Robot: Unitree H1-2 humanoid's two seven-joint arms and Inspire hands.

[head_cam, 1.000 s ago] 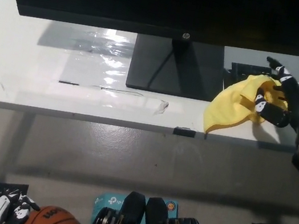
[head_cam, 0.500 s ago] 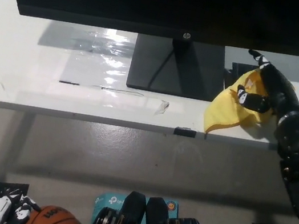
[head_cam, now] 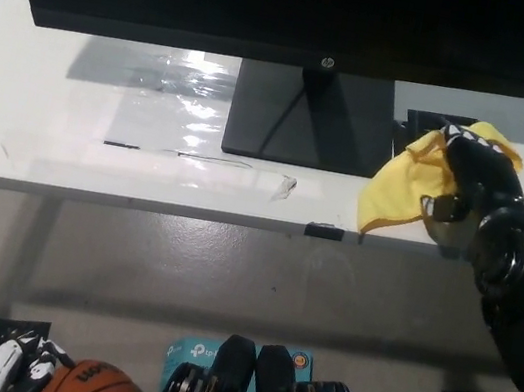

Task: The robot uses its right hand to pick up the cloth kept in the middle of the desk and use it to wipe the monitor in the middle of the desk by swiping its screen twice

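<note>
The right hand [head_cam: 470,180] is gripping the yellow cloth [head_cam: 401,185] at the counter's [head_cam: 69,137] right side, right of the monitor [head_cam: 275,5] stand. The cloth is draping diagonally, its long axis running from upper right to lower left.

The cloth [head_cam: 401,185] is soft yellow fabric, matt and creased into loose folds. The right hand [head_cam: 472,182] closed on it looks like hard black plastic with a dull sheen, and white patches show on its fingers [head_cam: 455,136]. The monitor [head_cam: 306,6] has a dark, smooth screen and a matt black plastic frame; its stand [head_cam: 306,118] is flat black with a faint sheen. The desk [head_cam: 70,132] top is smooth and white, with a glossy, wrinkled clear film [head_cam: 182,101] catching the light. The floor [head_cam: 227,276] is grey, smooth and slightly shiny. The basketball [head_cam: 91,389] has a pebbled orange skin.
</note>
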